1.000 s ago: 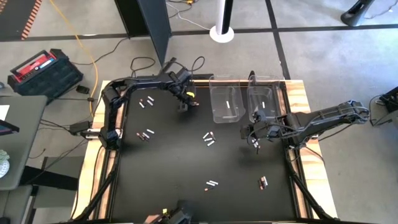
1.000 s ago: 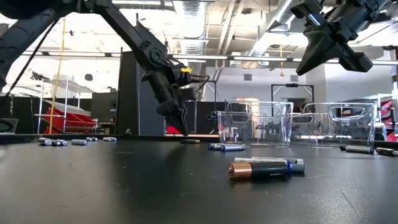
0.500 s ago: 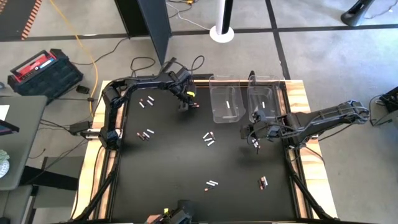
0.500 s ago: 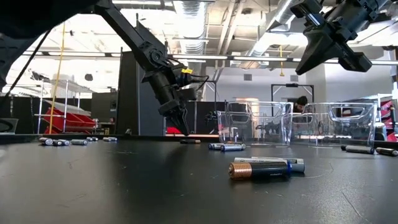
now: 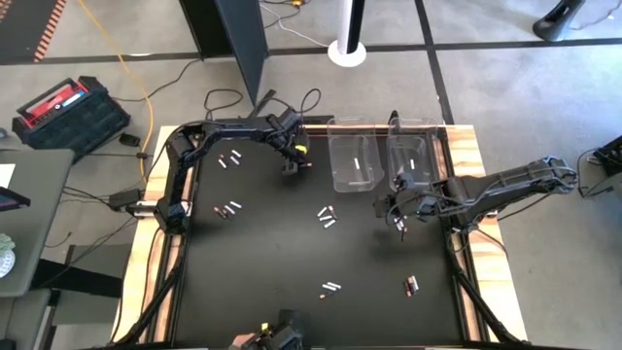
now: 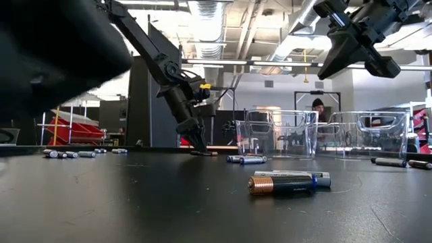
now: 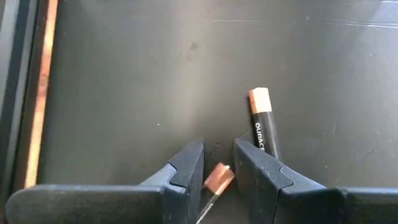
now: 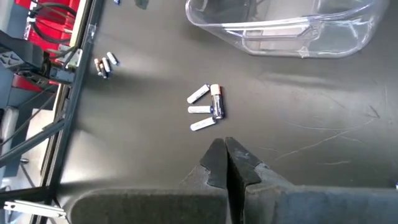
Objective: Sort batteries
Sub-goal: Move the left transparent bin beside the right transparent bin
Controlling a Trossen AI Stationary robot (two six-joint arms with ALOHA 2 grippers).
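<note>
Small batteries lie in scattered groups on the black table [image 5: 253, 253]. My left gripper [image 7: 219, 160] is low over the far left part of the table [image 5: 291, 172], slanting down, its tips at the tabletop [image 6: 200, 147]. It is open by a narrow gap, and the copper end of a dark battery [image 7: 218, 177] lies in that gap. A second dark battery with a copper top [image 7: 263, 125] lies just beside one finger. My right gripper [image 5: 398, 226] hangs shut and empty above the table's right part [image 8: 225, 155]. My left gripper has one finger [image 7: 188, 168] on each side of the battery's copper end [image 7: 218, 177], coming down at a slant from the table's left. The battery lies on the table. Whether the fingers touch it, I cannot tell.
Two clear bins [image 5: 353, 156] [image 5: 413, 156] stand at the far right, each with a white battery inside. More batteries lie at the far left [image 5: 229, 159], left [image 5: 228, 209], middle [image 5: 327, 216] and near side [image 5: 331, 288] [image 5: 411, 284]. A dark blurred shape [image 6: 47, 54] fills the low view's upper left.
My left gripper has sunk from just above the two dark batteries down to the tabletop, its finger gap unchanged. The batteries lie where they were. A dark blurred shape has spread over the low view's upper left.
</note>
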